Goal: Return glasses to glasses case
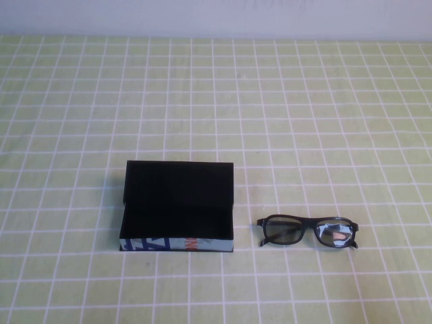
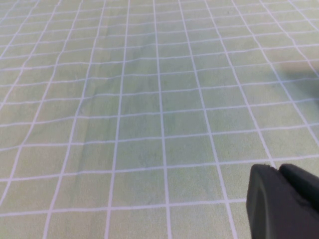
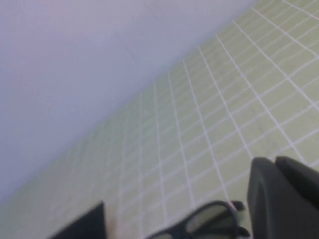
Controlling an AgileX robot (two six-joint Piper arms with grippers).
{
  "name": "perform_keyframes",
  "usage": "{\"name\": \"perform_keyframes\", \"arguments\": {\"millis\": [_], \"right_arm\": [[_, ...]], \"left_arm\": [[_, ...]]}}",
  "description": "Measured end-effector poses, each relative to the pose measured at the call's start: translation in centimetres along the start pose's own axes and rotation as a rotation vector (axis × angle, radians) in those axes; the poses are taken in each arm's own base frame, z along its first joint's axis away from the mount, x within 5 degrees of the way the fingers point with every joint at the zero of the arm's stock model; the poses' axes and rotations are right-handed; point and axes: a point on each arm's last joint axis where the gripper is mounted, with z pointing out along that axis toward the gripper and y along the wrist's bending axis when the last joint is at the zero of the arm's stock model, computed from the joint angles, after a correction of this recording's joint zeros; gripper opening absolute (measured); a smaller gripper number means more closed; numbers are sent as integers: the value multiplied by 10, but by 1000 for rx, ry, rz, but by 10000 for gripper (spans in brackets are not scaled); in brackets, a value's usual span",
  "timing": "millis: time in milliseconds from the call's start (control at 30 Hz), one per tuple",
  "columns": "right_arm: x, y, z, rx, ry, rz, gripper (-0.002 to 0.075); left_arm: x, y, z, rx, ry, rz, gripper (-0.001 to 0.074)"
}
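Note:
The glasses case [image 1: 175, 244] stands open on the green checked cloth, left of centre, with its flat lid [image 1: 179, 177] tilted up at the back and its black inside bare. The black glasses [image 1: 308, 231] lie on the cloth just right of the case, with the lenses facing the front. Neither arm shows in the high view. My left gripper [image 2: 278, 168] is shut and empty over bare cloth. My right gripper [image 3: 274, 160] is shut and empty, raised clear of the glasses [image 3: 209, 221]. A corner of the case [image 3: 82, 226] shows to the left of them in the right wrist view.
The green cloth with a white grid [image 1: 270, 101] covers the whole table. A pale wall [image 1: 216, 17] runs along the far edge.

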Motion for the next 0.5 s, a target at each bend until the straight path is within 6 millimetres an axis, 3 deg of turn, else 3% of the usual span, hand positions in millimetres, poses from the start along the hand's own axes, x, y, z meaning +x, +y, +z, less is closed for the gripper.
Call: {"name": "perform_keyframes", "arguments": {"millis": [267, 367, 500], "right_arm": [[-8, 3, 0, -39, -86, 236, -11], [-4, 6, -1, -59, -22, 268, -11], [-13, 31, -4, -107, 132, 212, -11]], "left_arm": [[0, 0, 0, 0, 0, 0, -2], [0, 0, 0, 0, 0, 0, -2], [0, 0, 0, 0, 0, 0, -2]]}}
